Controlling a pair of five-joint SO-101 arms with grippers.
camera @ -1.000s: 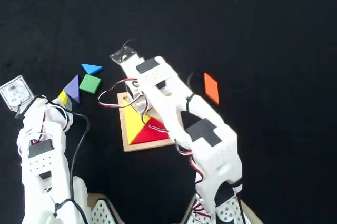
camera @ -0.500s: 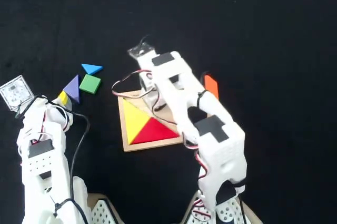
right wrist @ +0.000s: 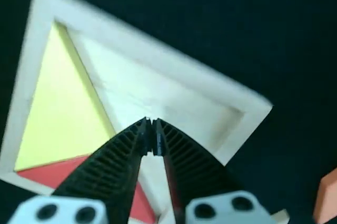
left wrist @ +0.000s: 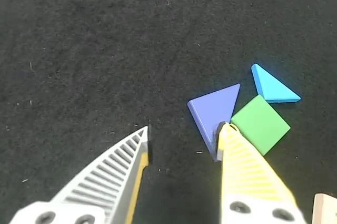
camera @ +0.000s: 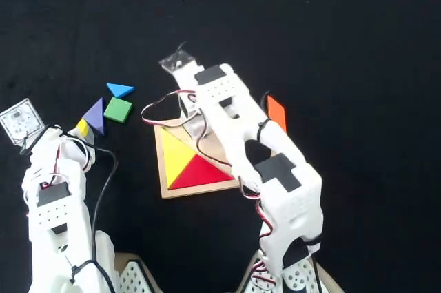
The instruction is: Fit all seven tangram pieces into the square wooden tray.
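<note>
The square wooden tray [camera: 160, 163] lies at the table's middle with a yellow triangle [camera: 176, 155] and a red triangle [camera: 200, 172] in it. My right gripper [right wrist: 151, 127] is shut and empty, low over the tray's bare floor [right wrist: 168, 103], beside the yellow triangle [right wrist: 63, 108]. An orange parallelogram [camera: 276, 114] lies right of the tray, partly behind that arm. At the left lie a blue triangle [camera: 119, 89], a green square [camera: 118, 109] and a purple triangle [camera: 95, 115]. My left gripper [left wrist: 184, 134] is open, one fingertip [left wrist: 227, 132] at the purple triangle [left wrist: 216, 110].
The right arm [camera: 238, 141] stretches across the tray's right half and hides it in the high view. A tray corner [left wrist: 326, 208] shows in the left wrist view. Black cloth covers the table; its back and right side are bare.
The right arm swung from over the tray's left part toward the back right, uncovering the yellow triangle and covering part of the orange piece. The left arm kept still.
</note>
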